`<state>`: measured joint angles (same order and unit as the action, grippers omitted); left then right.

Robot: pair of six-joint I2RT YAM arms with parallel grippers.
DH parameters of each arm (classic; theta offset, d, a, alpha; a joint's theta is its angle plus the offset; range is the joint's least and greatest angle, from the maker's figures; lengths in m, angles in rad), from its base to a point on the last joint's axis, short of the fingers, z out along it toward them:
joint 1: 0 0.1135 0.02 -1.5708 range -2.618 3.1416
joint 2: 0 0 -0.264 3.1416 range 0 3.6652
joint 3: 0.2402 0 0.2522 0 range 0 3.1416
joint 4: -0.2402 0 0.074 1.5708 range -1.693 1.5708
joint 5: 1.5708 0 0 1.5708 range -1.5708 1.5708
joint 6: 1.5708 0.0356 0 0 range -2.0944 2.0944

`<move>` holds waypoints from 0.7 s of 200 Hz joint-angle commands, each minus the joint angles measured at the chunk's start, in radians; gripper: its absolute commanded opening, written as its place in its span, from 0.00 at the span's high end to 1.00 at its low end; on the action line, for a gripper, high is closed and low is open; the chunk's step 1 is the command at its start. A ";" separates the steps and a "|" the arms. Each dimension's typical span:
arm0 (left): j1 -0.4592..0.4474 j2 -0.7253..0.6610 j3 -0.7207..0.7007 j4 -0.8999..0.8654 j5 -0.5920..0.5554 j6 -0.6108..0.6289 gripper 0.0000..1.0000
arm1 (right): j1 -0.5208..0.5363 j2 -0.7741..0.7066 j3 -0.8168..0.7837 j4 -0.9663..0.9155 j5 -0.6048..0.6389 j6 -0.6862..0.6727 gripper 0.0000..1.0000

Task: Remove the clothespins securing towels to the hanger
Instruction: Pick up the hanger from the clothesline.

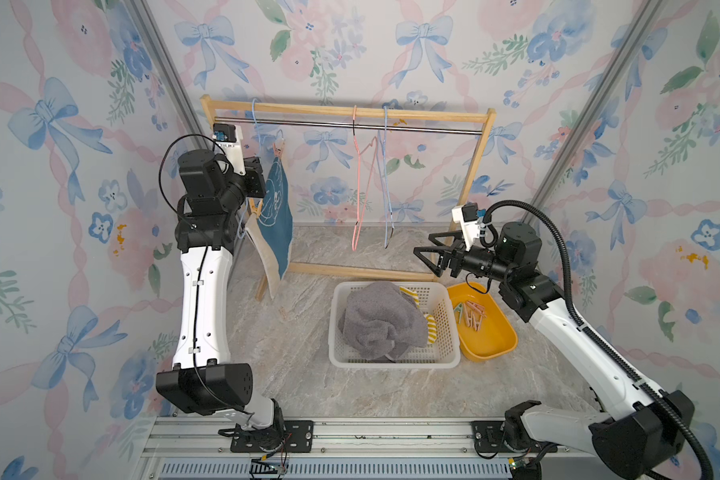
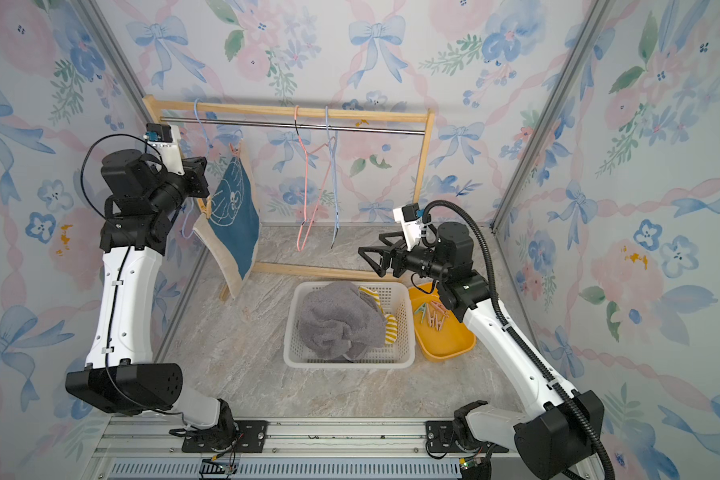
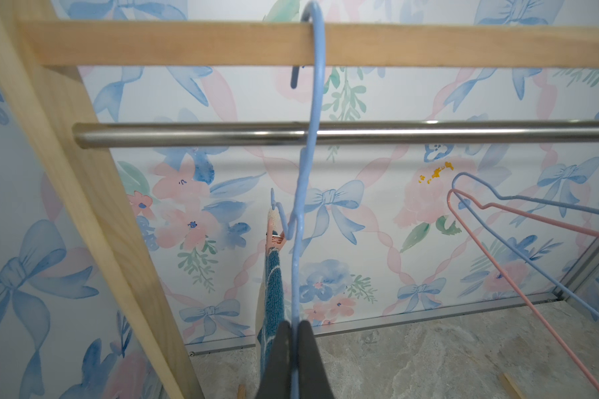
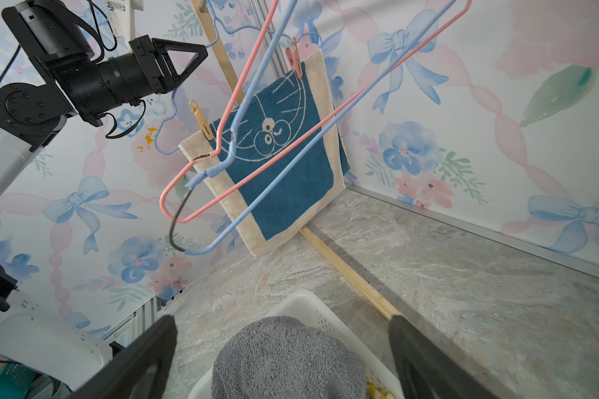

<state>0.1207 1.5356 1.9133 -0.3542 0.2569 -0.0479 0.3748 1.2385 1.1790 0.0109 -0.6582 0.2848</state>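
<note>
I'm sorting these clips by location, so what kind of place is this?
Probably a staged laundry test cell, not a real home: floral wallpaper panels, robot arms bolted to a rail, and a small wooden rack with a towel pinned to a blue hanger.

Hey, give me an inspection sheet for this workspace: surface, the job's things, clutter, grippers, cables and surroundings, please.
Surface: marbled tabletop.
Job's things: blue towel hangs from the blue hanger by a pink clothespin and a tan clothespin; grey towel and striped towel lie in the white basket; loose clothespins lie in the yellow tray.
Clutter: two empty hangers on the wooden rack.
Grippers: left gripper shut on the blue hanger; right gripper open, empty, near the basket.
Cables: black cable loops beside the left arm; corrugated hose runs along the right arm.
Surroundings: floral wallpaper on the walls.
</note>
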 commanded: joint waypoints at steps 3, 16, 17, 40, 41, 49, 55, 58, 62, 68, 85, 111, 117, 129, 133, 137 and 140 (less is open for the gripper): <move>-0.012 -0.001 0.049 0.034 -0.026 0.016 1.00 | 0.002 0.006 0.019 -0.027 0.006 -0.022 0.02; -0.016 -0.006 0.058 0.034 -0.031 0.018 1.00 | 0.005 0.005 0.021 -0.029 0.008 -0.024 0.03; -0.016 -0.007 0.059 0.034 -0.032 0.018 1.00 | 0.005 0.005 0.021 -0.029 0.008 -0.024 0.02; -0.020 -0.018 0.074 0.035 -0.045 0.021 1.00 | 0.010 0.006 0.023 -0.033 0.011 -0.025 0.03; -0.021 -0.019 0.074 0.034 -0.045 0.021 1.00 | 0.011 0.006 0.024 -0.034 0.011 -0.025 0.03; -0.022 -0.023 0.081 0.035 -0.050 0.021 1.00 | 0.014 0.005 0.023 -0.035 0.013 -0.027 0.02; -0.024 -0.023 0.085 0.035 -0.051 0.022 1.00 | 0.016 0.005 0.024 -0.036 0.016 -0.027 0.03; -0.024 -0.024 0.089 0.035 -0.051 0.021 1.00 | 0.017 0.005 0.024 -0.038 0.018 -0.028 0.03; -0.025 -0.027 0.093 0.035 -0.051 0.021 1.00 | 0.018 0.004 0.025 -0.038 0.018 -0.029 0.03; -0.025 -0.029 0.097 0.035 -0.053 0.021 1.00 | 0.019 0.005 0.023 -0.038 0.018 -0.029 0.03; -0.028 -0.034 0.112 0.034 -0.056 0.022 1.00 | 0.022 0.005 0.023 -0.040 0.020 -0.030 0.03; -0.037 -0.049 0.119 0.035 -0.062 0.024 1.00 | 0.026 0.004 0.024 -0.043 0.022 -0.033 0.02; -0.039 -0.053 0.121 0.036 -0.064 0.026 1.00 | 0.025 0.003 0.023 -0.045 0.022 -0.034 0.03; -0.042 -0.062 0.122 0.036 -0.065 0.029 1.00 | 0.026 0.000 0.022 -0.046 0.023 -0.036 0.03; -0.042 -0.064 0.122 0.036 -0.065 0.029 1.00 | 0.026 -0.001 0.022 -0.046 0.022 -0.037 0.03; -0.043 -0.069 0.122 0.036 -0.066 0.030 1.00 | 0.028 -0.001 0.021 -0.047 0.023 -0.038 0.03; -0.044 -0.071 0.122 0.035 -0.066 0.030 1.00 | 0.027 -0.003 0.021 -0.047 0.022 -0.039 0.03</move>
<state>0.0845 1.5181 1.9976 -0.3691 0.2047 -0.0441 0.3901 1.2392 1.1793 -0.0216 -0.6426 0.2684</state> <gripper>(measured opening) 0.053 0.974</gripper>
